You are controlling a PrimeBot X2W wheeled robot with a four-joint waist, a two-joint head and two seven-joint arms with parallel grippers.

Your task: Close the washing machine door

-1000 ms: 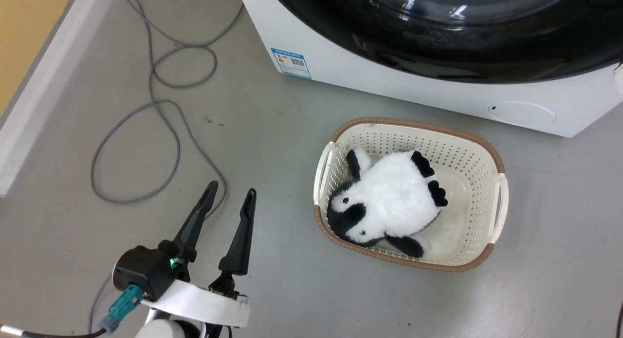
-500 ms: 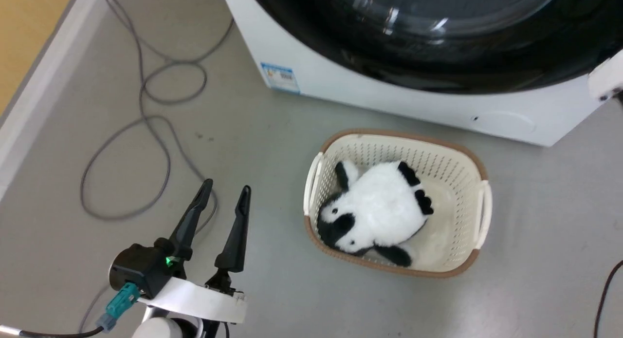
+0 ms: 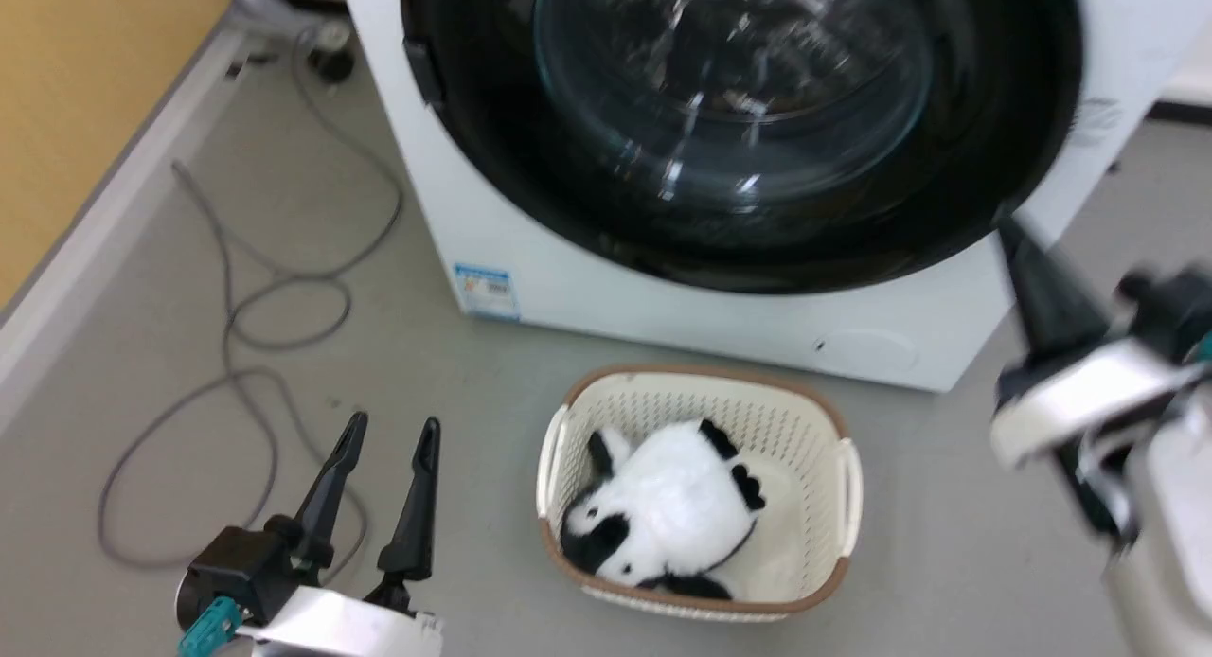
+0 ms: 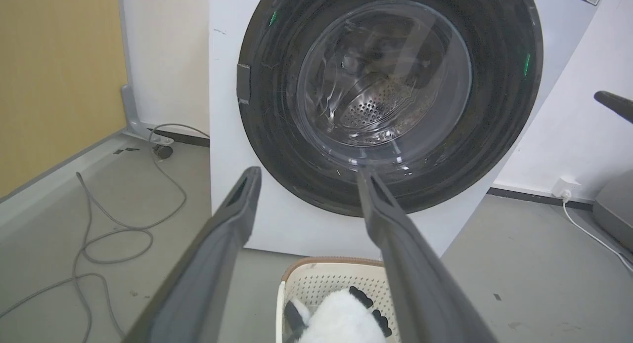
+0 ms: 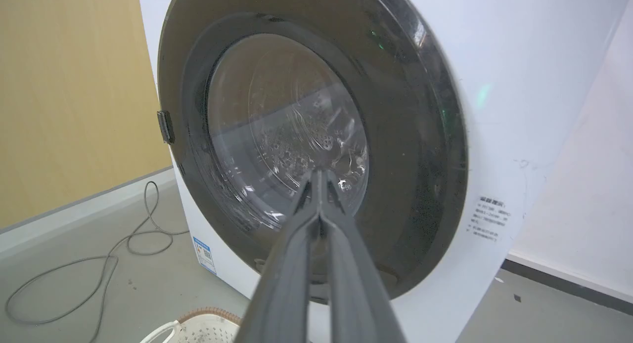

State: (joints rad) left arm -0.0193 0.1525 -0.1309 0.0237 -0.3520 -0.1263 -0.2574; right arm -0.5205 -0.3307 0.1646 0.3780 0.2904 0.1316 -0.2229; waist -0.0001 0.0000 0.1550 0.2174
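1. Here, at the far left, a grey cable (image 3: 227, 269) lies in loops on the floor (image 3: 473, 373) beside the yellow wall (image 3: 85, 98)
2. The left gripper (image 3: 394, 422) is held level well above the floor, near the cable's loops and left of the basket, its two fingers spread wide and holding nothing
3. The washing machine (image 3: 606, 297) stands behind, white, with a blue label (image 3: 487, 291) at its lower left corner; the washing machine door (image 3: 739, 108) lies flush against its front, black rim around clear glass, the steel drum (image 4: 371, 103) showing through
4. A cream basket (image 3: 705, 371) sits on the floor just in front of the machine, with a black-and-white plush toy (image 3: 663, 506) lying in it
5. The right gripper (image 5: 318, 174) is at the far right, raised beside the machine's lower right corner and blurred in the head view; its fingers are pressed together with nothing between them, pointing at the door's glass, and I cannot tell whether the tips touch it
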